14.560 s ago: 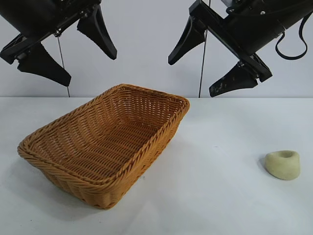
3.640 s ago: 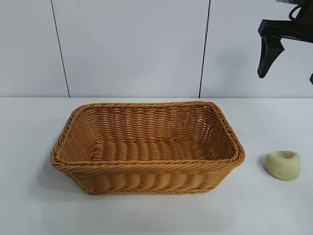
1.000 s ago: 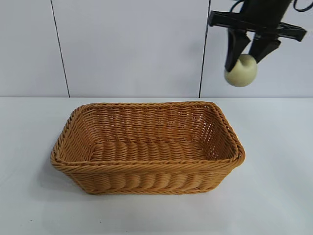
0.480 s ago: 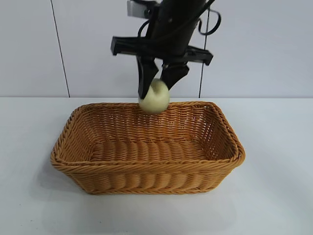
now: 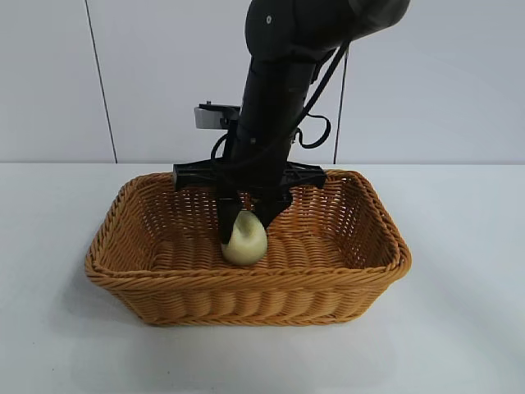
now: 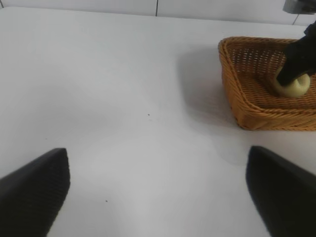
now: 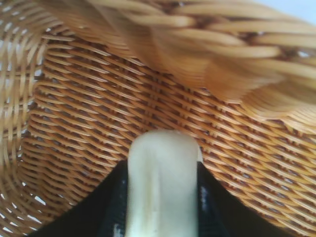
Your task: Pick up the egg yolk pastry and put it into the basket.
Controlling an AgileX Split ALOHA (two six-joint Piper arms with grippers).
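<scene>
Inside the basket (image 5: 361, 246), right end effector (image 5: 246, 220) clamping egg yolk pastry (image 5: 244, 240), left end effector (image 6: 158, 192) spread wide.

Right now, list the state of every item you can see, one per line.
Pale cream-yellow egg yolk pastry: gripped, low inside the basket.
Orange-brown woven wicker basket: upright on the table.
Right gripper: fingers shut on the pastry.
Left gripper: fingers open, empty, above bare table.

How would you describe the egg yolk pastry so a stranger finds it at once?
Find the orange-brown wicker basket on the white table. Inside it, the right gripper reaches down. Between its black fingers sits the egg yolk pastry: the only small, pale cream-yellow, smooth lump there.
</scene>
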